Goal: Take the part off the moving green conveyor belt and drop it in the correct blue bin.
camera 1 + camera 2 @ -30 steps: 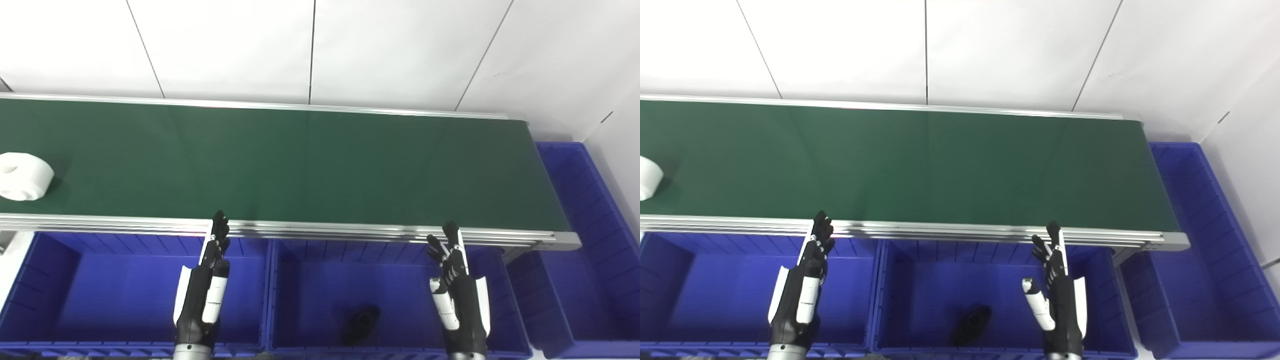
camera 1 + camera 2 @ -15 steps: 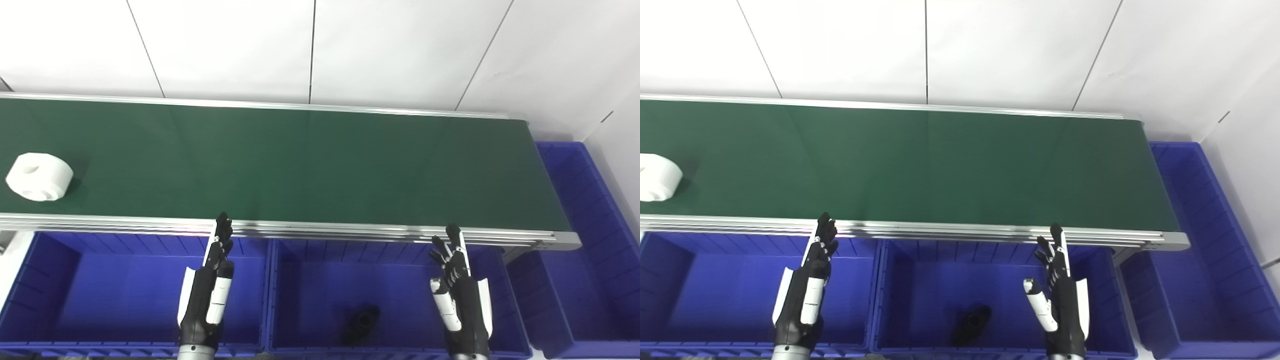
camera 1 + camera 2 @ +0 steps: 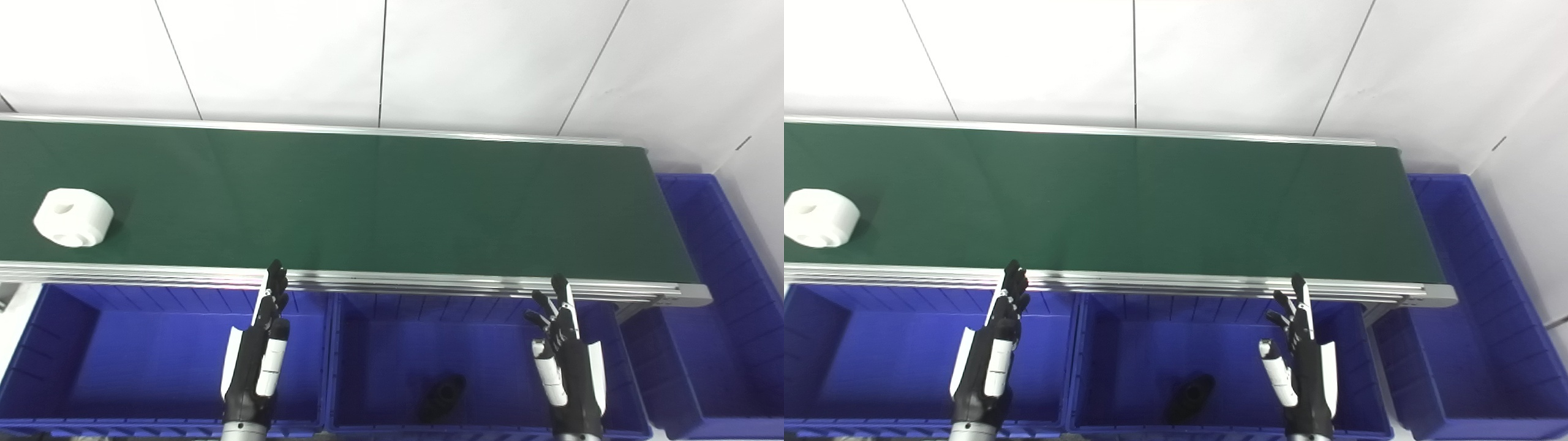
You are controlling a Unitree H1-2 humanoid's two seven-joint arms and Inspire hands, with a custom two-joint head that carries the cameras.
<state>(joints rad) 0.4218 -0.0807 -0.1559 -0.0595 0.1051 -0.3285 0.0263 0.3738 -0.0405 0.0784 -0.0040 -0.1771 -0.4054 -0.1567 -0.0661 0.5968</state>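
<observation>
White part (image 3: pixel 73 209) on green belt (image 3: pixel 380 202)

Matt dark green belt (image 3: pixel 392 202), smooth, with only a faint sheen, framed by brushed silvery metal rails (image 3: pixel 429 283) catching bright highlights. White part (image 3: pixel 73 217) near the belt's left end, matt and chalky like moulded or printed plastic. Blue bins (image 3: pixel 153 361) of ribbed hard plastic, slightly glossy on the rims. Black part (image 3: pixel 442 397) in the middle bin, dull, hard to read. Left hand (image 3: pixel 257 361) and right hand (image 3: pixel 566 367) in black matt casing with glossy white plastic shells. Smooth white wall panels (image 3: pixel 490 61) behind.
</observation>
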